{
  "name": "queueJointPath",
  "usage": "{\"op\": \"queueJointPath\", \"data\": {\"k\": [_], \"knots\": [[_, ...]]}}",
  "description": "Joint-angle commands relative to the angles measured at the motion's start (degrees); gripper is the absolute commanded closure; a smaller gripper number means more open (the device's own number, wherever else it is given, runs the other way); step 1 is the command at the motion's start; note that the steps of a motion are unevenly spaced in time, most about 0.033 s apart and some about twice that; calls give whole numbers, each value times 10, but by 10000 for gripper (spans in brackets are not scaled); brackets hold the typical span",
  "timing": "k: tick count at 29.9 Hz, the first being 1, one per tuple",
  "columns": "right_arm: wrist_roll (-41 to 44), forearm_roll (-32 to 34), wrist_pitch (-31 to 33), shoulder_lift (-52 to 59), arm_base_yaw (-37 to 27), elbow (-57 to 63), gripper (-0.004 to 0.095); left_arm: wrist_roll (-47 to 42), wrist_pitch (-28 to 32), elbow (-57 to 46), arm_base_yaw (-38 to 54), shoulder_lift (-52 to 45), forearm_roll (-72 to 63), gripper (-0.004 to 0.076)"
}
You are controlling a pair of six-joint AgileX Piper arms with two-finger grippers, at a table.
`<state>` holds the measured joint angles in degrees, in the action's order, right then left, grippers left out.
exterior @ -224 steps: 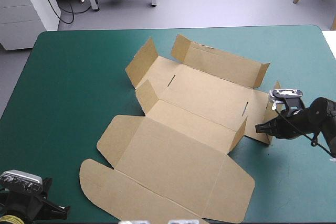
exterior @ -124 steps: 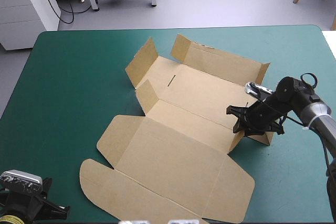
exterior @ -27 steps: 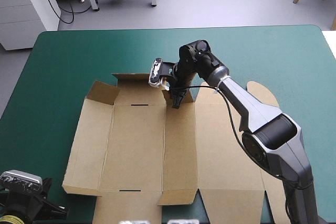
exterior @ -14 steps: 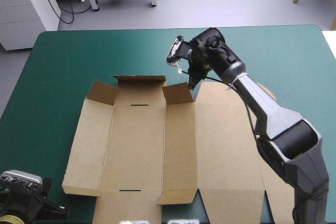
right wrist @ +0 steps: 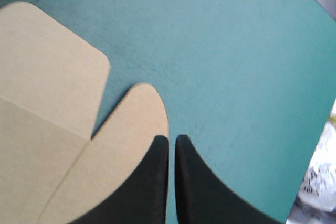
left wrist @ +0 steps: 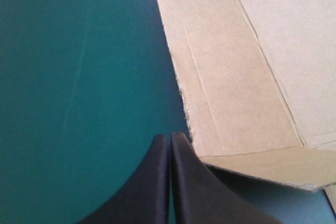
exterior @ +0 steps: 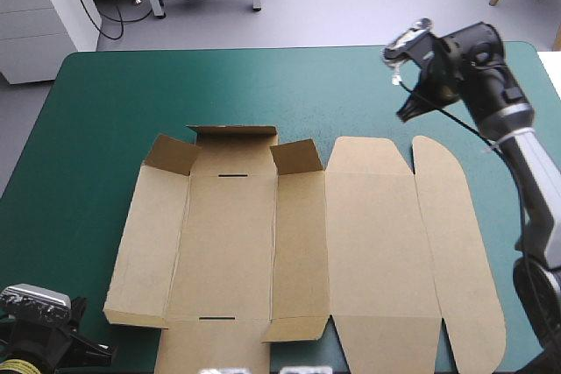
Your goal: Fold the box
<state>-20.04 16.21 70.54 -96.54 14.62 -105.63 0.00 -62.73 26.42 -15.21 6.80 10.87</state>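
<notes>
The brown box (exterior: 351, 243) lies as an opened sheet, square to the table and reaching its front edge. Short flaps (exterior: 296, 157) stand up along its far-left part, and the rounded lid flap (exterior: 456, 243) lies flat at the right. My right gripper (exterior: 407, 115) hangs shut and holding nothing above the cover, beyond the box's far right corner. In the right wrist view the gripper (right wrist: 171, 137) hovers over the rounded flap's tip (right wrist: 131, 140). My left gripper (exterior: 98, 354) rests shut at the near left corner. Its wrist view shows the gripper (left wrist: 169, 136) beside the box's near-left edge (left wrist: 231, 98), not touching it.
Teal-green cover (exterior: 114, 94) surrounds the box on the far and left sides. The table's right edge (right wrist: 315, 145) lies close to my right gripper. A low raised flap (left wrist: 273, 169) sits at the box corner by my left gripper.
The box went from lying askew to lying square, further left and nearer the front. My right gripper then rose off its far middle flap and swung to the far right. The left arm stayed put.
</notes>
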Motion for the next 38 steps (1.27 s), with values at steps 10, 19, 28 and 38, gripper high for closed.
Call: {"op": "queueJointPath", "data": {"k": [10,19,28,38], "knots": [[18,-154,-16,227,-287,244,927,-6,33,11,1,10,2,734],[51,-198,-47,406,-345,438,927,-6,33,11,1,10,2,734],[47,-252,-81,561,-344,588,927,-6,33,11,1,10,2,734],[18,-335,-118,637,-344,675,927,-5,19,17,1,10,-56,734]]}}
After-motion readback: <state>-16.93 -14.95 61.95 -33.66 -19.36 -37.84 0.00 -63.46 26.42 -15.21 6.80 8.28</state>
